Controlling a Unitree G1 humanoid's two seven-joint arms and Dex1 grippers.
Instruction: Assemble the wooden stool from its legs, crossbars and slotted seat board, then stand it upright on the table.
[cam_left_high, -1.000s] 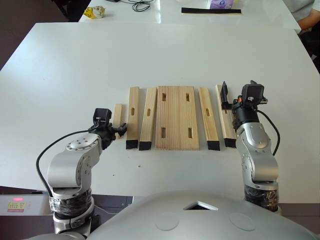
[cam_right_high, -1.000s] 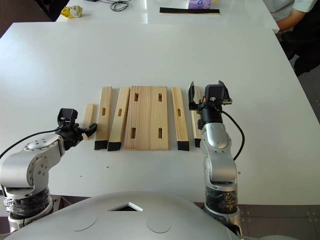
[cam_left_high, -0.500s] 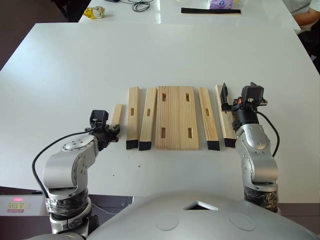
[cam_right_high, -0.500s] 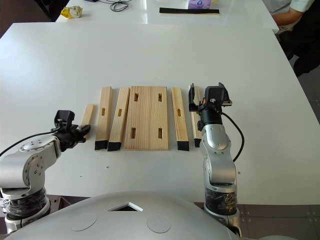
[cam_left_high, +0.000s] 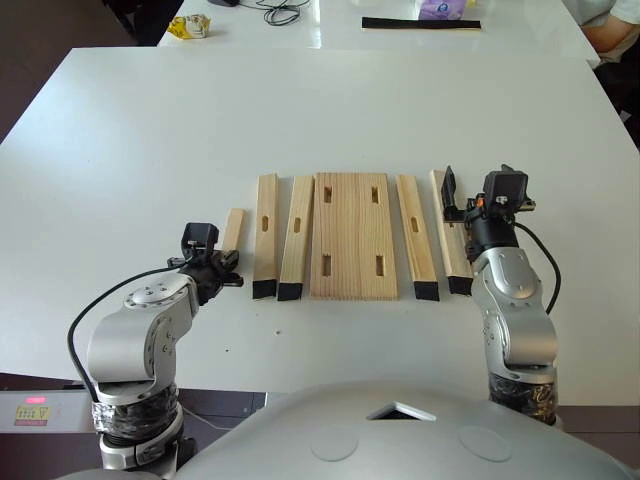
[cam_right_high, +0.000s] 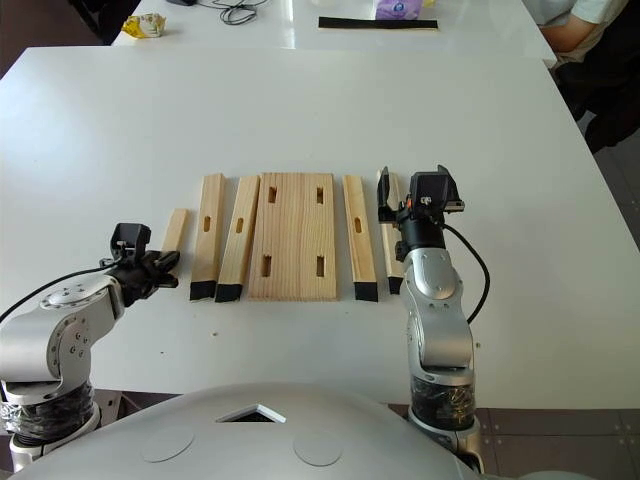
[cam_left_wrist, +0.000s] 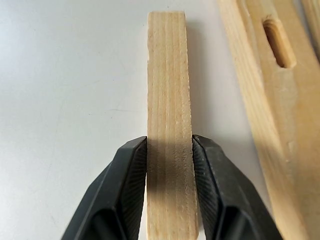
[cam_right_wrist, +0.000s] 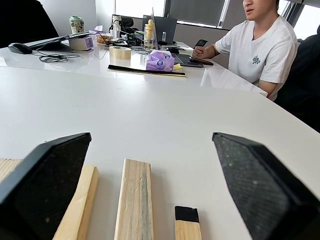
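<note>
Pinching short crossbar (cam_left_wrist: 169, 125) (pale, straight grain) in left jaws | right jaws spread apart near black-tipped leg (cam_left_high: 455, 255)

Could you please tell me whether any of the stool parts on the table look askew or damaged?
Nothing looks damaged. The parts lie flat in a row beside the seat board. The second leg from the left is slightly askew: its black-tipped near end angles toward the outer leg, almost closing the gap between them.
</note>
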